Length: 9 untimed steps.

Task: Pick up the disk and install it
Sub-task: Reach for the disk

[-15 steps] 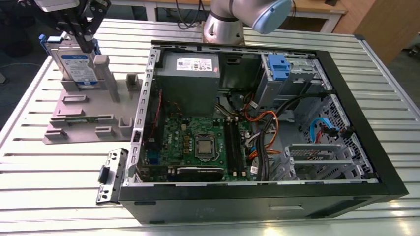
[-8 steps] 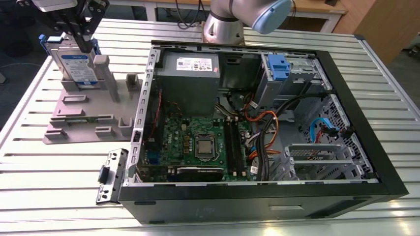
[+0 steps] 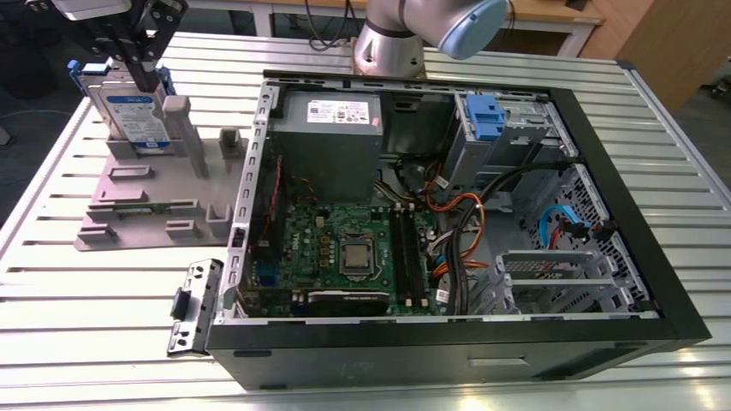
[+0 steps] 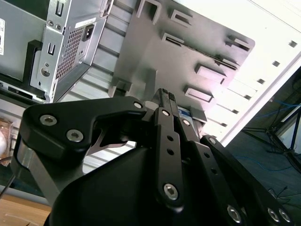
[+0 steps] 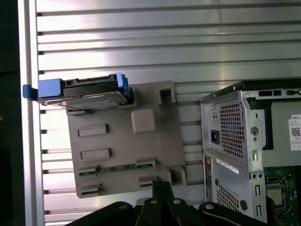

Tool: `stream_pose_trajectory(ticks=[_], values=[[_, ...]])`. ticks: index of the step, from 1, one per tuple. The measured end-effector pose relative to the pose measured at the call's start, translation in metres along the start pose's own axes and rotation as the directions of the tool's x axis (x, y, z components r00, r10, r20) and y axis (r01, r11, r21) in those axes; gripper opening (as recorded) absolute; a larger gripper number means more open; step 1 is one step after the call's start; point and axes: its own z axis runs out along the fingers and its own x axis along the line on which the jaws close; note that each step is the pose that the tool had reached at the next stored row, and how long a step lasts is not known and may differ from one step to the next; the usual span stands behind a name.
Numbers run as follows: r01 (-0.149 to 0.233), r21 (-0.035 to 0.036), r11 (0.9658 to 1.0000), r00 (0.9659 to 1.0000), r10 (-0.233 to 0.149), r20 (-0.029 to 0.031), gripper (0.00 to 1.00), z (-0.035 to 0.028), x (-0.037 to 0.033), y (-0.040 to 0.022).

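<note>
An open computer case [image 3: 639,214] lies on its side holding a green motherboard [image 3: 342,248], a grey power supply [image 3: 331,120] and loose cables. Beside it, on the exterior view's left, the disk [image 3: 132,116] stands upright on edge in a grey plastic stand [image 3: 137,197]. Both rest on a slatted metal table [image 3: 92,317]; my end effector [image 3: 143,77] hangs above the disk with fingers drawn together, gripping nothing, and in the first wrist view it [image 5: 162,188] sits apart from the disk [image 5: 87,92].

We see a grey arm [image 3: 389,43] with a pale blue joint cap [image 3: 474,30] and a black gripper [image 4: 164,96] studded with silver screws [image 4: 170,189].
</note>
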Motion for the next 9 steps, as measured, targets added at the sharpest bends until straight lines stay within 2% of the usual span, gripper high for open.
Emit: stream_pose_trajectory(ticks=[9], values=[[0.0,0.0001,1.0,1.0,0.0,0.0,0.1,0.0,0.0022,-0.0002]])
